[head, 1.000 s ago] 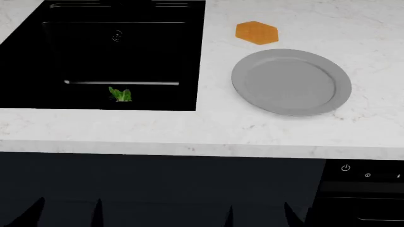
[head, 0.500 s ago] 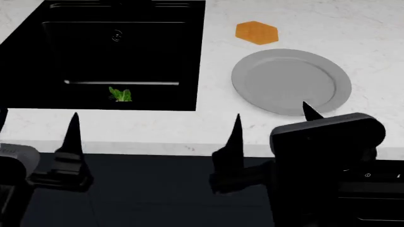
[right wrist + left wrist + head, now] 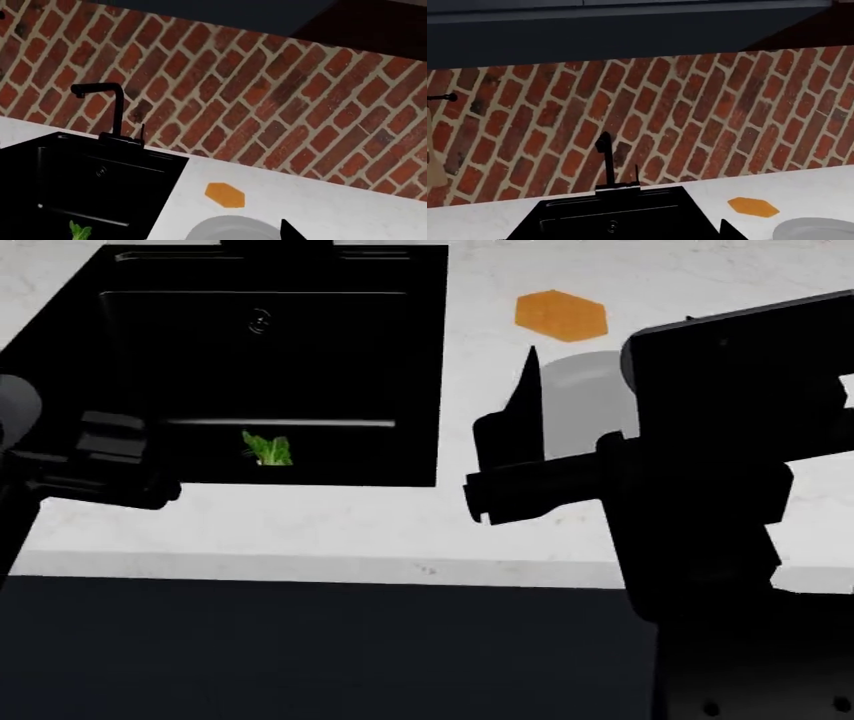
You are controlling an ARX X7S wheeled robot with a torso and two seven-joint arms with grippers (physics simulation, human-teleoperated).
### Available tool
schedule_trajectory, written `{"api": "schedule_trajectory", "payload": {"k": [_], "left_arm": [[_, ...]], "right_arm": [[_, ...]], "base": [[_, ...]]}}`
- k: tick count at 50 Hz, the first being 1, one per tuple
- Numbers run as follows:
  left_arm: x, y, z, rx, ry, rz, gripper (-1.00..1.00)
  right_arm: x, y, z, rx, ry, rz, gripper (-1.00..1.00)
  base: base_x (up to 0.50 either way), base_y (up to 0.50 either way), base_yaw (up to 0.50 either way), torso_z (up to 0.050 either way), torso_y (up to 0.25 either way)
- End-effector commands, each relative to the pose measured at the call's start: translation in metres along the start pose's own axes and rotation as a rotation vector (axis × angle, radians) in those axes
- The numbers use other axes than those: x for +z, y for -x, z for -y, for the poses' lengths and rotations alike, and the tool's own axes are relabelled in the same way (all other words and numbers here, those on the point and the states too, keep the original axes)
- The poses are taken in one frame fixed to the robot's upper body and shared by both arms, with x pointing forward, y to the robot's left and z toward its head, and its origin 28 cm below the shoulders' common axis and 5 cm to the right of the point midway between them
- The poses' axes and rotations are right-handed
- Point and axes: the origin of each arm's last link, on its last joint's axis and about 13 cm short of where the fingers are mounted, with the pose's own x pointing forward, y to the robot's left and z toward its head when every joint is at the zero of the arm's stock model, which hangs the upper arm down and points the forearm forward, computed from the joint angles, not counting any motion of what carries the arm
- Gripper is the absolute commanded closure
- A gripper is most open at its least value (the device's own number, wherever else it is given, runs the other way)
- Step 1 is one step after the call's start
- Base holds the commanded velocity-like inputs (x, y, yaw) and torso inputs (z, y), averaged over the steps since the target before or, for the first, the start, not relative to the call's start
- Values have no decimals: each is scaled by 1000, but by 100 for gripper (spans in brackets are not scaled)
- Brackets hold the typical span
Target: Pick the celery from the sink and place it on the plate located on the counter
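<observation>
The celery point(image 3: 267, 449) lies in the black sink point(image 3: 334, 360) near its front wall; only its green leaves show. It also shows in the right wrist view point(image 3: 80, 232). The grey plate point(image 3: 577, 405) sits on the white counter point(image 3: 267, 525), mostly hidden behind my right arm. It also shows in the right wrist view point(image 3: 230, 231) and the left wrist view point(image 3: 820, 231). My right gripper point(image 3: 607, 350) is open and empty, raised over the plate. My left gripper point(image 3: 80, 390) is open and empty over the sink's left front, its fingers lost against the black.
An orange hexagonal pad point(image 3: 561, 316) lies on the counter behind the plate. A black faucet point(image 3: 113, 110) stands at the sink's back edge against a red brick wall point(image 3: 694, 110). Dark cabinet fronts sit below the counter edge.
Both arms have risen from below the counter edge. The right gripper now hangs over the plate, the left over the sink's left front. The celery has not moved.
</observation>
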Motion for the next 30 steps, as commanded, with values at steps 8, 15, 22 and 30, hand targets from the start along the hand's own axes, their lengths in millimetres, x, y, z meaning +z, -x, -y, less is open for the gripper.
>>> {"api": "schedule_trajectory", "payload": {"k": [8, 15, 22, 30], "left_arm": [[12, -6, -2, 1, -11, 18, -100], [13, -4, -1, -11, -25, 10, -100], [13, -4, 0, -10, -37, 5, -100], [15, -3, 0, -13, -35, 6, -100]], "right_arm": [[9, 2, 3, 0, -1, -1, -100], [9, 2, 2, -2, 0, 1, -100], [9, 3, 3, -6, 0, -1, -100], [9, 5, 3, -9, 0, 0, -100]], "base": [[192, 237, 0, 0, 0], [197, 233, 0, 0, 0], [271, 185, 0, 0, 0], [270, 187, 0, 0, 0]]}}
